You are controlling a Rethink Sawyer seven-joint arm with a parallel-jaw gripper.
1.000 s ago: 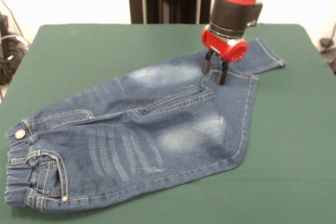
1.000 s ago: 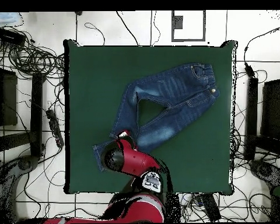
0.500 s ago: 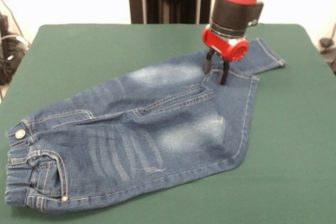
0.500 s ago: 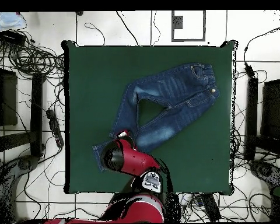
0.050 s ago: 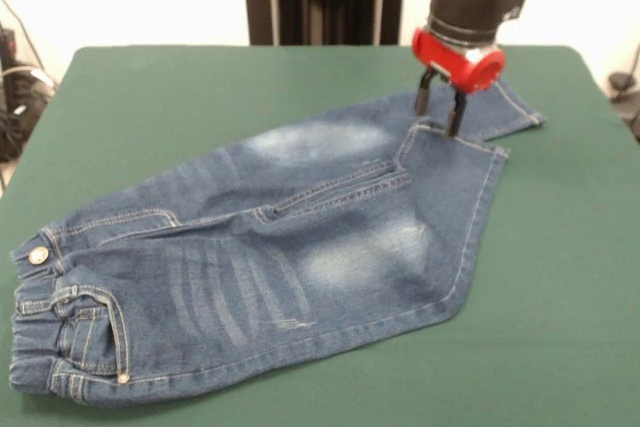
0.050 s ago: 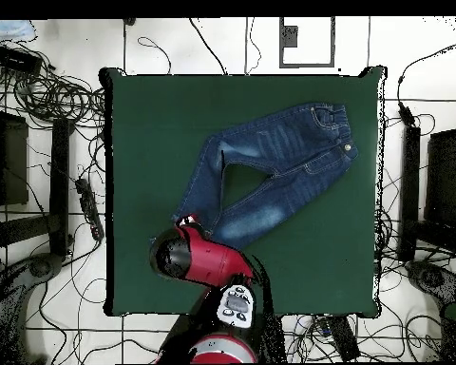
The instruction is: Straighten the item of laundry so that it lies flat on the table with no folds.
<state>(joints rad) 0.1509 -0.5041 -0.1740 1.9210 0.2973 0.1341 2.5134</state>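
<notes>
Front view only: gripper (image 5: pixel 441 114) on jeans (image 5: pixel 270 257).

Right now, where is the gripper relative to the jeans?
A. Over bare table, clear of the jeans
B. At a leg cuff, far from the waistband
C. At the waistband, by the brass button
B: the gripper meets the jeans at a leg cuff, the end opposite the waistband.

The jeans (image 5: pixel 270 257) lie on the table (image 5: pixel 560 277), the gripper (image 5: pixel 441 113) over their far leg ends.
</notes>
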